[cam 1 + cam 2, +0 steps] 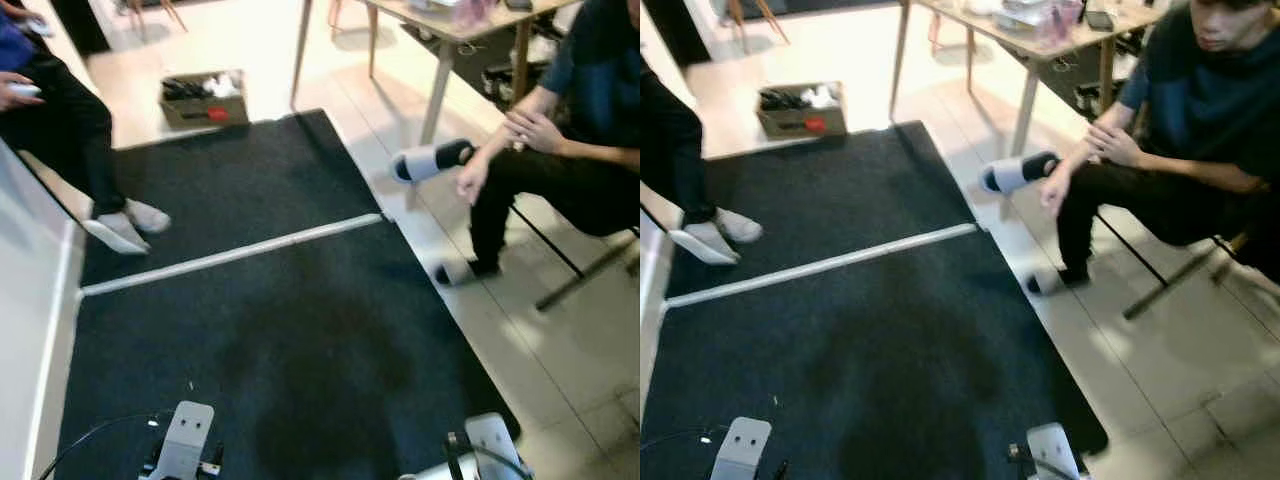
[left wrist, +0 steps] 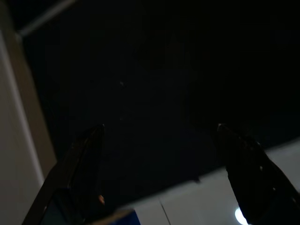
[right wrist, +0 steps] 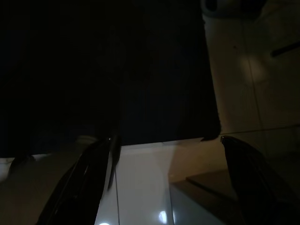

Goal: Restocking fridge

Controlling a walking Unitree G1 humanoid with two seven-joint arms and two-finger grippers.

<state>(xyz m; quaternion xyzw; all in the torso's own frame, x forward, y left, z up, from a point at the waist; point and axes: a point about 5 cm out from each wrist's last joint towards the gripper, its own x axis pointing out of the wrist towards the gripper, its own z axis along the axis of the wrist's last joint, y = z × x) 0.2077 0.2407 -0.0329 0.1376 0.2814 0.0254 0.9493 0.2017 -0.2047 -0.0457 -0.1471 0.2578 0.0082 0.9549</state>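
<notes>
Looking down at the black mat [image 1: 300, 330], I see no fridge or stock, so neither arm is nearer. Left gripper [image 2: 159, 154] and right gripper [image 3: 166, 159] hang low with fingers wide, holding nothing

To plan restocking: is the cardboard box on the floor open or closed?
Open: the cardboard box has no lid on, and dark and white items show inside.
</notes>
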